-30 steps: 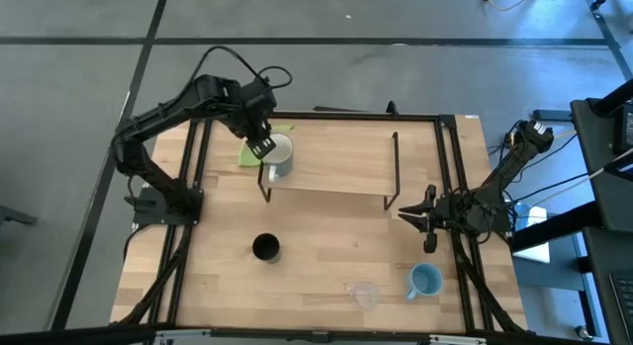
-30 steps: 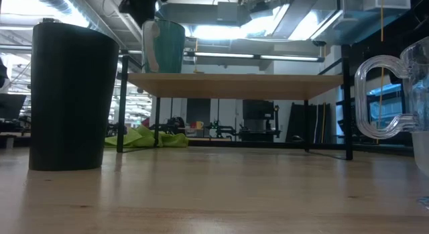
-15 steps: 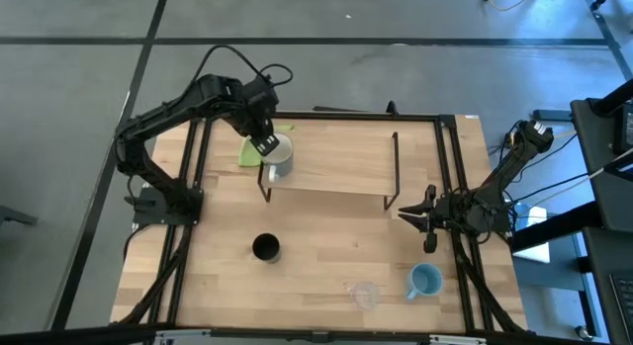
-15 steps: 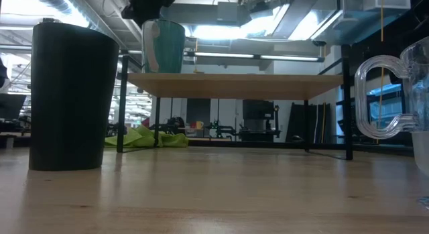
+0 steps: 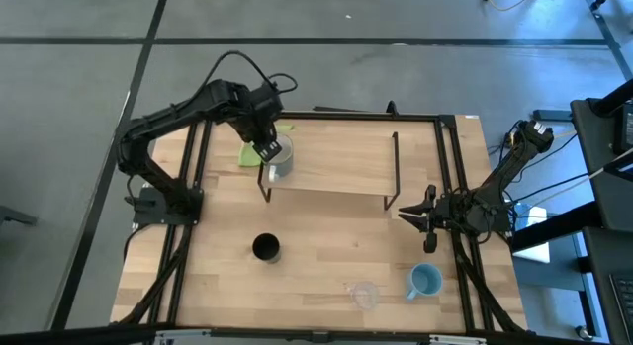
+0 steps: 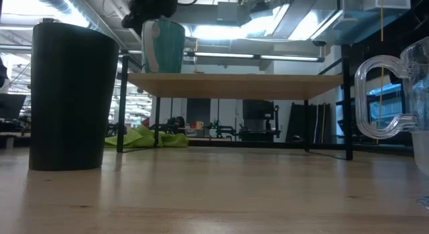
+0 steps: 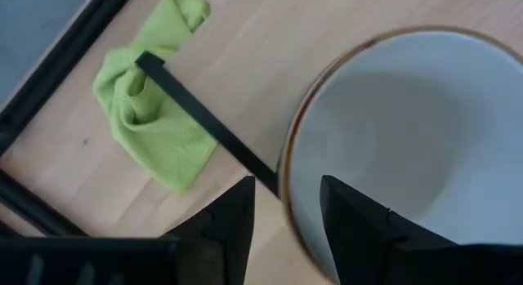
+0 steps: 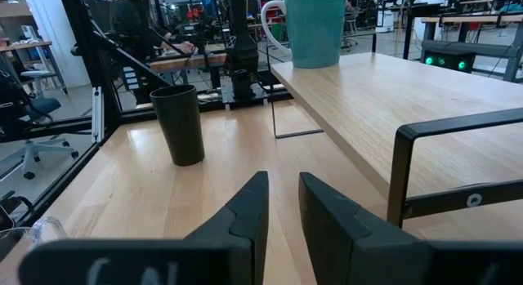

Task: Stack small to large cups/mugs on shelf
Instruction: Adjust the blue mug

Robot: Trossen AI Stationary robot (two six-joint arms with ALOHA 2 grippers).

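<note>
Spanning the table's (image 5: 326, 276) far half, the shelf (image 5: 336, 162) carries the teal mug (image 5: 280, 157) at its left end. The left gripper (image 5: 264, 147) hovers over the mug, fingers spread and gripping nothing; its wrist view shows the mug's rim (image 7: 282, 175) just beside the fingers (image 7: 355, 228). The right gripper (image 5: 427, 221) waits at the table's right edge, slightly parted, empty. Near the front stand the black cup (image 5: 265, 248), blue mug (image 5: 425, 281) and clear cup (image 5: 365, 295).

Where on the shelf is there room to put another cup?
The shelf is bare from the mug at its left end all the way to its right end. The left end is crowded: the mug sits there with the left gripper open above its rim.
</note>
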